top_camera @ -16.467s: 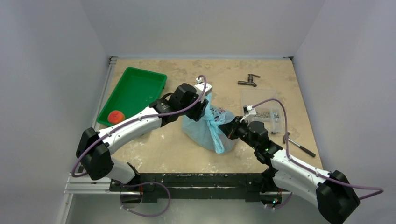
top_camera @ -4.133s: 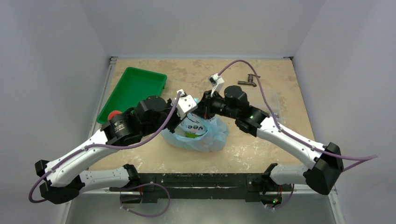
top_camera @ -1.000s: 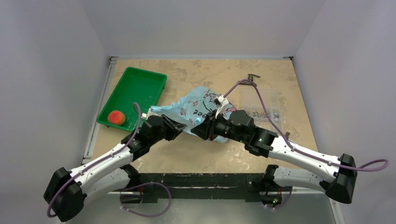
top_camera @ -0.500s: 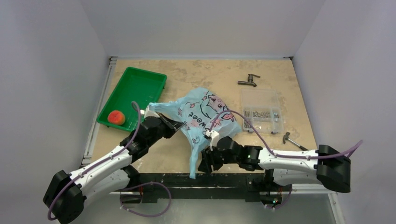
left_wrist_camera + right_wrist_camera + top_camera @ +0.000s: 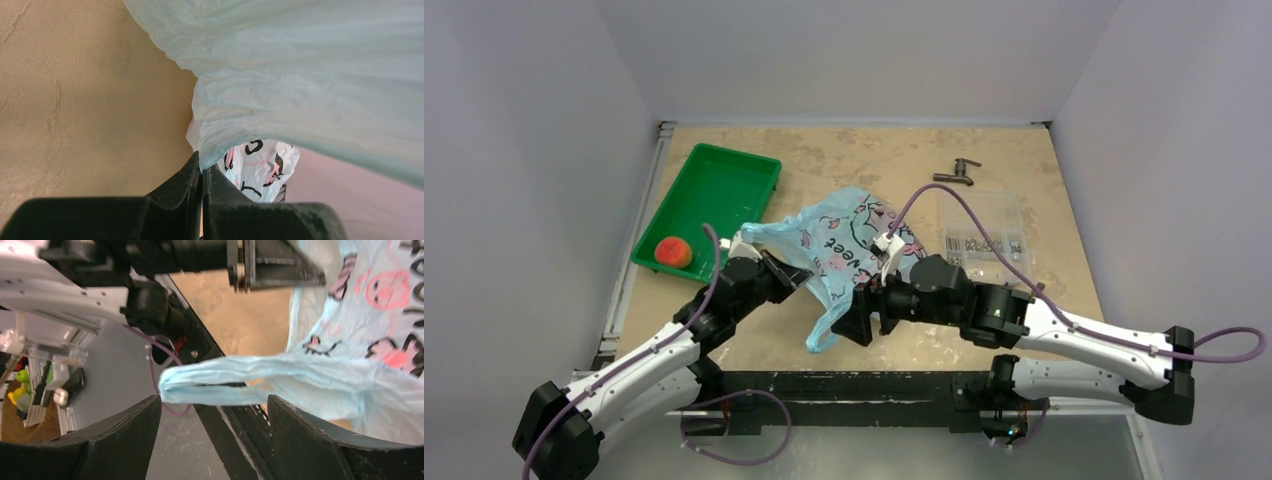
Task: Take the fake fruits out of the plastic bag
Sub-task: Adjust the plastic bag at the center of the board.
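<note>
Since half a second back the right claw (image 5: 214, 405) has lifted off the near edge and spread wide — the bag (image 5: 849, 235) handle (image 5: 225, 386) hangs loose between its jaws, ungripped. Left claw (image 5: 201, 170) is pinched shut on the bag rim at its 8 o'clock. Bag mid-tabletop (image 5: 874, 160); peach (image 5: 672, 251) in tray (image 5: 714, 180), at 9. Risk: thin film slips from the single pinch — whatever is inside stays trapped.

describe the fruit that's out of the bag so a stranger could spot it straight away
On the left side of the table sits a green tray. In its near corner lies a small round fruit, alone in the tray. Its red-peach colour sets it apart from the crinkly pale blue bag nearby.
</note>
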`<state>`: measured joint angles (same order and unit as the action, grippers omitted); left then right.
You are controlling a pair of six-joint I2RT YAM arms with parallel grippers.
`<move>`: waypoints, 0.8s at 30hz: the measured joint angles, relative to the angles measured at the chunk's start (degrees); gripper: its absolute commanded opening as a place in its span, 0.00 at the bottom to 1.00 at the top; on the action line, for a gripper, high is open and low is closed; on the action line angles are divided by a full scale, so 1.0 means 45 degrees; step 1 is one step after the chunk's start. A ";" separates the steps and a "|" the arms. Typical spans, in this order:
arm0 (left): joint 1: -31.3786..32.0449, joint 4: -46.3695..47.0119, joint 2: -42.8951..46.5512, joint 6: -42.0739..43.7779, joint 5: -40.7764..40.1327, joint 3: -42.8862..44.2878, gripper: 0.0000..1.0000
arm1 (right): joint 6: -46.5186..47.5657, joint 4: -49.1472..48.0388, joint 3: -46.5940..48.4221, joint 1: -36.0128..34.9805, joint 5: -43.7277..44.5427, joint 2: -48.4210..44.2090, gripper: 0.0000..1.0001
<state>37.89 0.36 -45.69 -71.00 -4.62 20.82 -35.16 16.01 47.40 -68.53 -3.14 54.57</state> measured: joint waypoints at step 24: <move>0.0000 -0.0583 0.0792 0.0039 0.0306 -0.0180 0.00 | 0.1923 0.3065 0.6169 0.0151 0.8378 0.8986 0.88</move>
<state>37.89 -2.26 -42.13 -70.83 -3.25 20.01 -26.50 29.80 75.16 -67.85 34.57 95.00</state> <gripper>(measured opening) 0.006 0.904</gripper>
